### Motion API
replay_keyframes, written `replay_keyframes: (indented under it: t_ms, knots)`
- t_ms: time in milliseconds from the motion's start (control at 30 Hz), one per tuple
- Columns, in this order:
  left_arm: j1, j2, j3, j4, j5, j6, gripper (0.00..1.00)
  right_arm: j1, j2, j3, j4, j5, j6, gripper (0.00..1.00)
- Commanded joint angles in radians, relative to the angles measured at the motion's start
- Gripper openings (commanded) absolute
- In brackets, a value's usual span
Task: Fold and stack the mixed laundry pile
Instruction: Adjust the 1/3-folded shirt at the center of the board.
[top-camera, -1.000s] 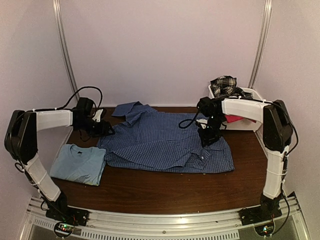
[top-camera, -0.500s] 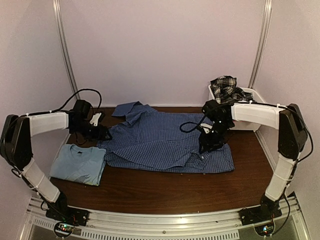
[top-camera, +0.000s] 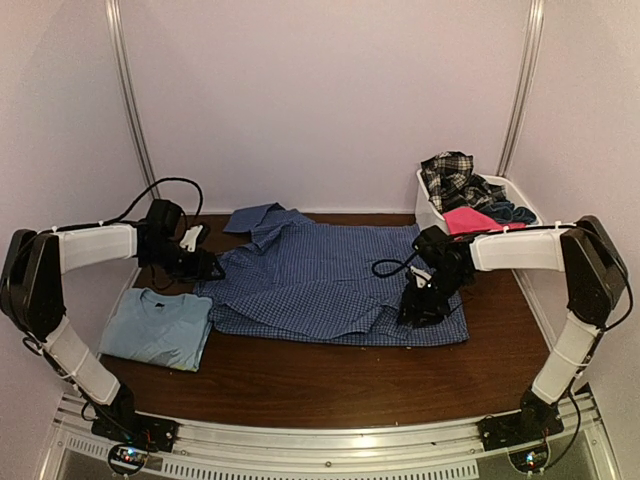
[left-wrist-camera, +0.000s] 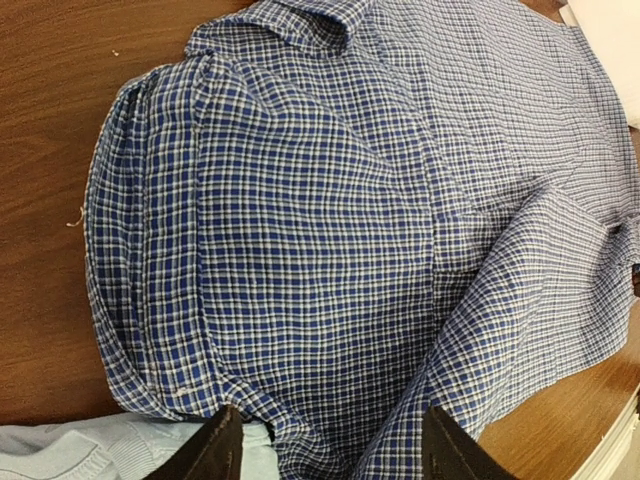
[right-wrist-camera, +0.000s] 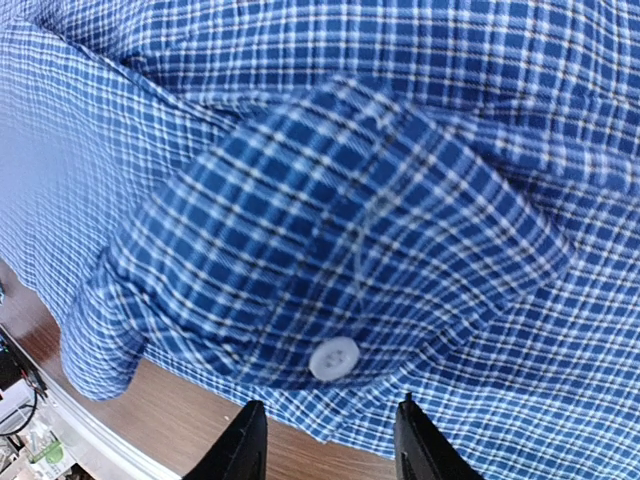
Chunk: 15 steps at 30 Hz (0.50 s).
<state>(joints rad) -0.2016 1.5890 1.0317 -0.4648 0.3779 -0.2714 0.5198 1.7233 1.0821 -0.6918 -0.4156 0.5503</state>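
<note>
Folding blue small-check cloth button shirt (top-camera: 330, 285) | left fingers (left-wrist-camera: 225, 450) spread over its side edge | right fingers (right-wrist-camera: 250, 445) spread, empty, above its buttoned cuff (right-wrist-camera: 335, 300) | we should pinch only the cuff hem

We see the left arm (top-camera: 95, 245) reaching inward from its raised elbow, wrist held low, jaws standing apart. The right arm (top-camera: 515, 250) stretches inward too (forearm nearly level), with its wrist tipped downward and its jaws parted, nothing clamped between them.
</note>
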Motion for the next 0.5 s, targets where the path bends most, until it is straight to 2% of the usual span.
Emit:
replay_keyframes:
  t_ms: [0, 200, 333, 467]
  knots:
    - [0.004, -0.021, -0.001, 0.035, 0.006, -0.006, 0.63, 0.000, 0.046, -0.013, 0.106, -0.020, 0.061, 0.43]
    - [0.004, -0.023, 0.013, 0.033, -0.003, -0.011, 0.63, 0.001, 0.073, -0.019, 0.068, 0.010, 0.037, 0.39]
    - [0.004, -0.021, 0.014, 0.034, -0.003, -0.010, 0.63, 0.040, 0.050, 0.030, -0.044, 0.135, 0.014, 0.38]
    - [0.004, -0.017, 0.011, 0.039, -0.003, -0.011, 0.63, 0.081, 0.059, 0.046, -0.061, 0.163, 0.026, 0.44]
